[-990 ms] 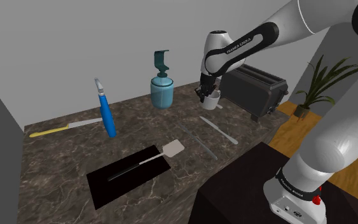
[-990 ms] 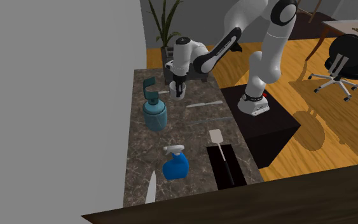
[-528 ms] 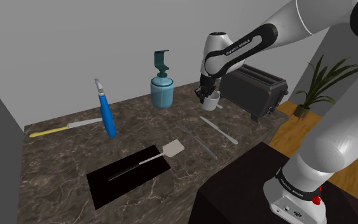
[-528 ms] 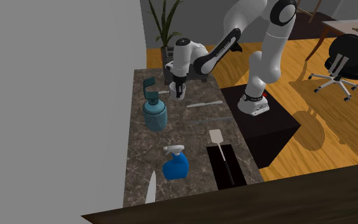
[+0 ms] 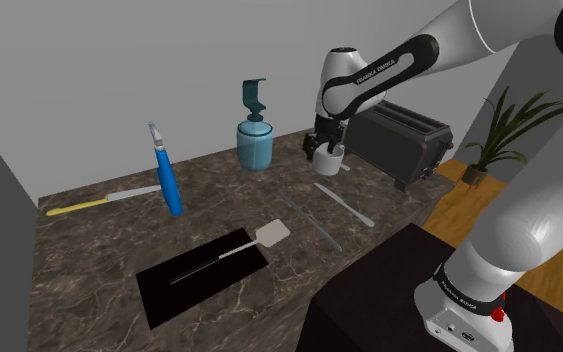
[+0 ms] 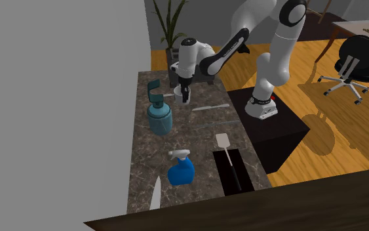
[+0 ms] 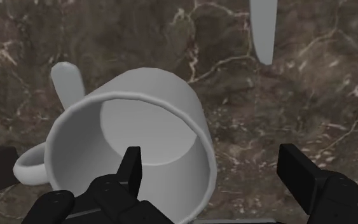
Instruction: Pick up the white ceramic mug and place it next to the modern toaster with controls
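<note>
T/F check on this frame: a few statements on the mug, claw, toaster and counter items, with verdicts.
1. The white mug stands upright on the marble counter. True.
2. The claw is shut on the mug's handle. False: its fingers stand apart, one inside the mug, the other outside the wall and clear of it.
3. The toaster is white. False: it is dark grey.
4. The spatula lies partly on the black mat. True.
5. The blue spray bottle lies on its side. False: it stands upright.
</note>
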Controlling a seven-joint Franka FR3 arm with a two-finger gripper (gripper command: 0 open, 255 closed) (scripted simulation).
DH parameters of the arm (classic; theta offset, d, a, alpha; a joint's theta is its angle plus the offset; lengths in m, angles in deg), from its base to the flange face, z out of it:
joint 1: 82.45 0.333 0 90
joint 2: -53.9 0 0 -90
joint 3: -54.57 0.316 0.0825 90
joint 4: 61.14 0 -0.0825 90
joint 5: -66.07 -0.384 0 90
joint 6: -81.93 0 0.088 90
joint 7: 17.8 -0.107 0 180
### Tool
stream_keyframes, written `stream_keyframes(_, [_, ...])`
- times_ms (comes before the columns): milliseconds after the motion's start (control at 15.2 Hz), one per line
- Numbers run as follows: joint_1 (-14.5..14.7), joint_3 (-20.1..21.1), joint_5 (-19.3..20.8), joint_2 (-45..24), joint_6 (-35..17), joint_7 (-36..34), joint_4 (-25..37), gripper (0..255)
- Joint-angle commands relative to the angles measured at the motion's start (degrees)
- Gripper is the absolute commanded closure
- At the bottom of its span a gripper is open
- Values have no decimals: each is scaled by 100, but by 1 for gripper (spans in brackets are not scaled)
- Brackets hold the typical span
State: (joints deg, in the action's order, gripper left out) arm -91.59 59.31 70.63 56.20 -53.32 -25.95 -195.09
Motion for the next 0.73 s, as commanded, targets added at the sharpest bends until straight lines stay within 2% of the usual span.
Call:
stream_keyframes(0, [8, 5, -42, 190, 286, 32, 96, 0])
stream_keyframes(132, [20, 11, -84, 396, 633, 60, 237, 0])
stream_keyframes(660, [21, 10, -84, 396, 633, 60, 237, 0])
